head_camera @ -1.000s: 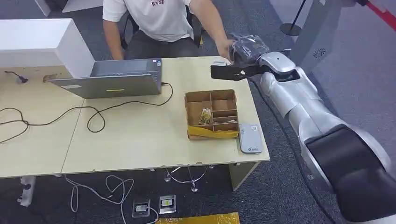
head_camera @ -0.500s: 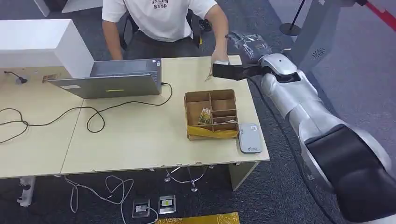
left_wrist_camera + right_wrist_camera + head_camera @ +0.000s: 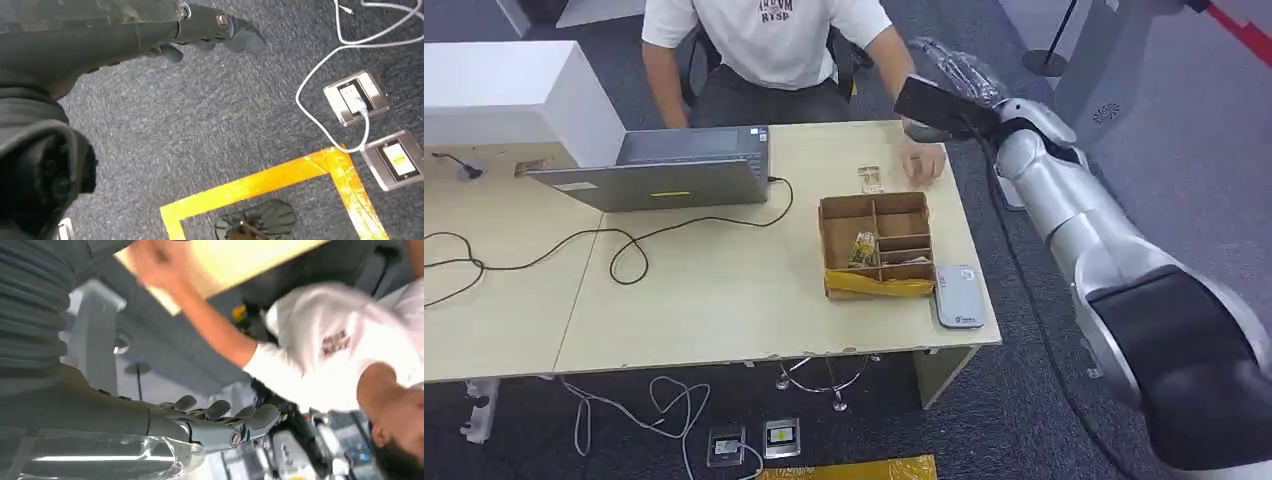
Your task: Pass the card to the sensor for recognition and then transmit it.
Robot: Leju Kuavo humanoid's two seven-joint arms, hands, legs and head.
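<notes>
The card (image 3: pixel 870 178) lay flat on the pale table (image 3: pixel 724 300), just behind the back wall of the brown divided box (image 3: pixel 876 245) and just beside the person's hand (image 3: pixel 924 160), which rested on the tabletop near the far right corner. From my station I could see that the card was apart from my right hand (image 3: pixel 934 103): that hand was raised above the table's far right corner, higher than and to the right of the card, with nothing between its fingers. In the right wrist view the right hand's fingers (image 3: pixel 220 412) were stretched out and apart, holding nothing, with the person's arm and white shirt blurred beyond them.

The grey card sensor (image 3: pixel 958 295) sat at the near right edge of the table, touching or just beside the box's right front corner, well apart from the card. The box held a few small items in its compartments; I could not tell what they were.

My left hand (image 3: pixel 210 30) hung over the dark carpet, its fingers loosely extended and spread, gripping nothing. Below it I saw yellow floor tape (image 3: pixel 280 180), two floor sockets (image 3: pixel 357 97) and a white cable (image 3: pixel 325 75).

Further left on the table stood a laptop (image 3: pixel 664 170) with a black cable (image 3: pixel 614 250) looping across the surface.
</notes>
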